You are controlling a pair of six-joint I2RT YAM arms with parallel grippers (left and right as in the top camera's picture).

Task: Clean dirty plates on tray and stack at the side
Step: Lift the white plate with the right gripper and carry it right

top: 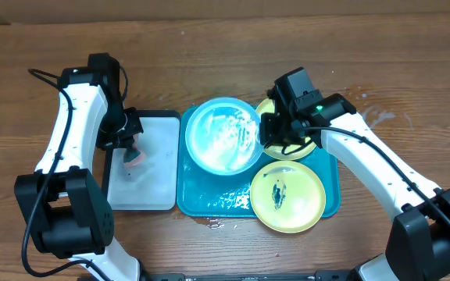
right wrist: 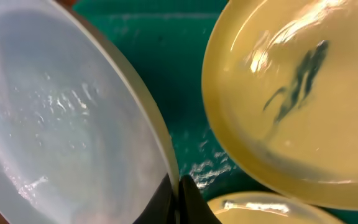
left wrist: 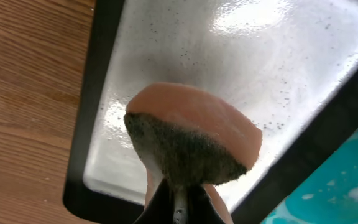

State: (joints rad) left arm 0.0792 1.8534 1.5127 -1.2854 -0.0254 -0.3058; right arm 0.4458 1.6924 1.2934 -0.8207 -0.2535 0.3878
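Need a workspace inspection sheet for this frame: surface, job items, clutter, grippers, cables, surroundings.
Surface: wooden table; small wet patch by the front edge of the teal tray.
Job's things: blue-rimmed plate held above the teal tray, wet, no dark smear seen; front yellow plate carries a dark smear; rear yellow plate mostly hidden under the right arm.
Clutter: white tray with a black rim, left of the teal tray.
Grippers: left gripper shut on a sponge over the white tray; right gripper shut on the blue-rimmed plate's rim.
Cables: left arm cable and right arm cable run along the arms.
Surroundings: nothing seen.
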